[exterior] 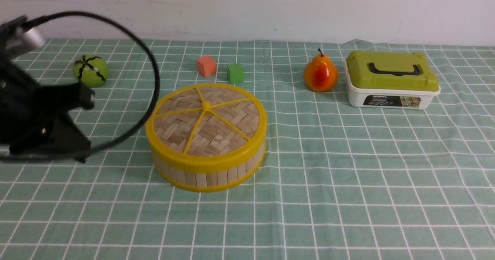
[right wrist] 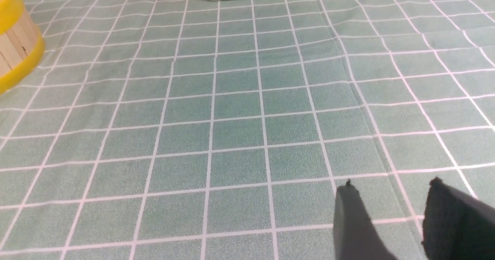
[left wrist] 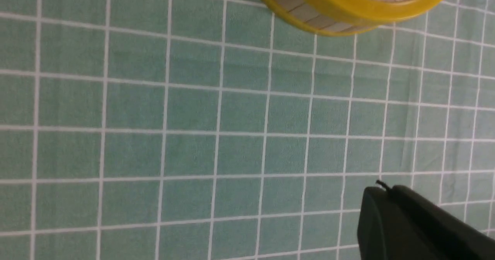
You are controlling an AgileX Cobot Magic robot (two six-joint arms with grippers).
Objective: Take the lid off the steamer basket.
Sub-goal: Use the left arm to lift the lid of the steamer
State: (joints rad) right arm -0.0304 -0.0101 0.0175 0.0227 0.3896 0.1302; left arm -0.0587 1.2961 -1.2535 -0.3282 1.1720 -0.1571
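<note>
Lid (exterior: pixel 206 117) is sitting flat on top of the steamer basket (exterior: pixel 209 175), yellow rim on yellow rim, so it's not off yet. The pair is about mid-table on the green checked tablecloth (exterior: pixel 348 198), a bit left of centre.

Just behind it are an orange cube (exterior: pixel 206 65) and a green cube (exterior: pixel 235 73), side by side but not touching. Further right there's a pear (exterior: pixel 320 75) right next to a white box with an olive-green lid (exterior: pixel 390 84). Back left is a green ball (exterior: pixel 90 70) with black squiggles.

Left arm (exterior: pixel 34 113) is a blurry black mass to the left of the basket, apart from it, with a black cable (exterior: pixel 154 74) looping over it. Left gripper (left wrist: pixel 383 192) has its jaws pressed together with nothing in them, above bare cloth near the basket. Right gripper (right wrist: pixel 391 198) has its jaws spread, also empty, over cloth off to the right of the basket.
</note>
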